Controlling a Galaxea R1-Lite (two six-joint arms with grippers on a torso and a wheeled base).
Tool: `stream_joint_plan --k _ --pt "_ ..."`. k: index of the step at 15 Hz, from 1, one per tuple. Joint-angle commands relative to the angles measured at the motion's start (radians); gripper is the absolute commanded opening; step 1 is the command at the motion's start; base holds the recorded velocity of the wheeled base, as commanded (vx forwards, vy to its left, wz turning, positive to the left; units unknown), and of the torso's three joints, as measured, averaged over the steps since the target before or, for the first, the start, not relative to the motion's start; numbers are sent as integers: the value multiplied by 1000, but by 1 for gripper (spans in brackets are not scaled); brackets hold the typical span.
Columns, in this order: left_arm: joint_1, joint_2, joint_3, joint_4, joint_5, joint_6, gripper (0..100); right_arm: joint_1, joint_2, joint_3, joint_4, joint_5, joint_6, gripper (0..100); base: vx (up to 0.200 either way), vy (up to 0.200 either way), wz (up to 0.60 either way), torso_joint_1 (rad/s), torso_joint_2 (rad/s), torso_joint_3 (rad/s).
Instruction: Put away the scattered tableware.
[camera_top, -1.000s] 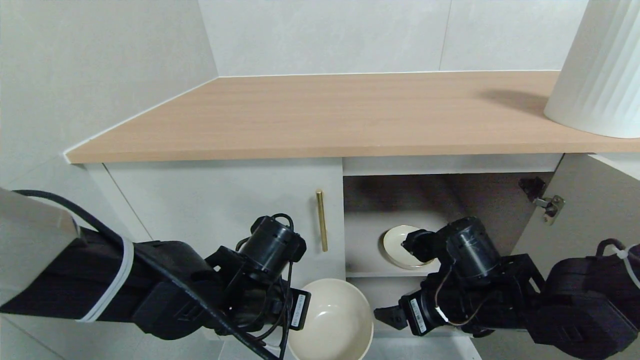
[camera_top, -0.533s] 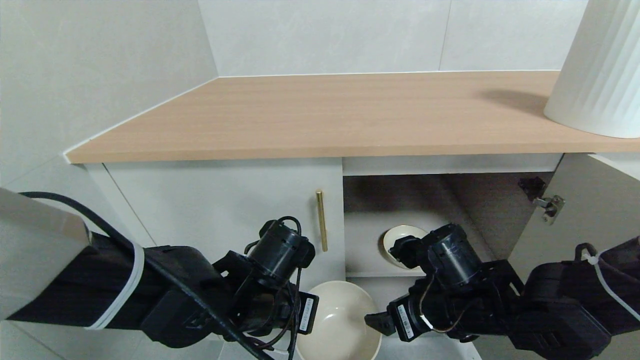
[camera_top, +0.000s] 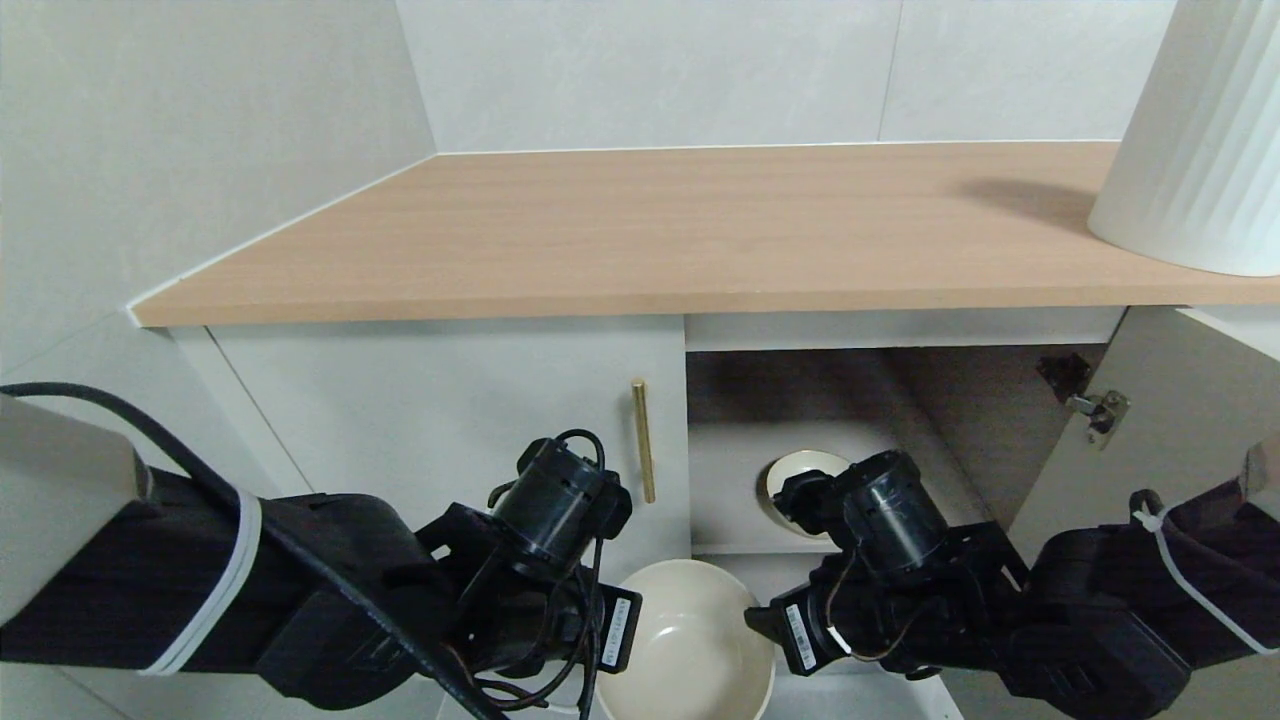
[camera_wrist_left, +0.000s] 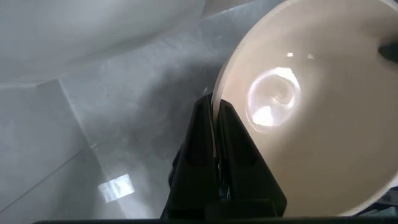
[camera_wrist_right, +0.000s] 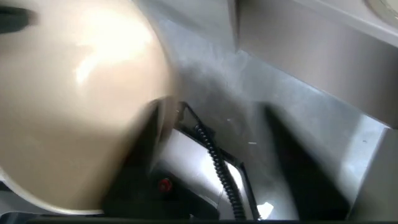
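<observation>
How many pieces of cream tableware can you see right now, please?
2. A bowl is held by its rim in the left gripper; a dish lies on the shelf inside the open cabinet. Others may be hidden deeper inside.

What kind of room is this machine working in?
Probably a kitchen: a wooden countertop runs along a tiled wall, the cabinet beneath it stands open with a small dish on its shelf, and a cream bowl is held in front.
</observation>
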Motion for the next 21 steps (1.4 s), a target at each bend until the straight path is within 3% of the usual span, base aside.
stream_joint_plan --k 1,15,16,21 --pt "0 -4 0 4 1 0 0 0 4 3 2 -2 -1 0 0 0 0 0 0 0" --pt "0 -1 0 4 3 -2 0 0 6 1 4 -2 -1 0 0 0 0 0 0 0" --pt "0 -1 0 4 3 -2 100 0 6 1 4 -2 -1 0 0 0 0 0 0 0" --pt "0 -5 -5 -2 4 -3 100 0 6 3 4 -2 -3 0 0 0 0 0 0 0"
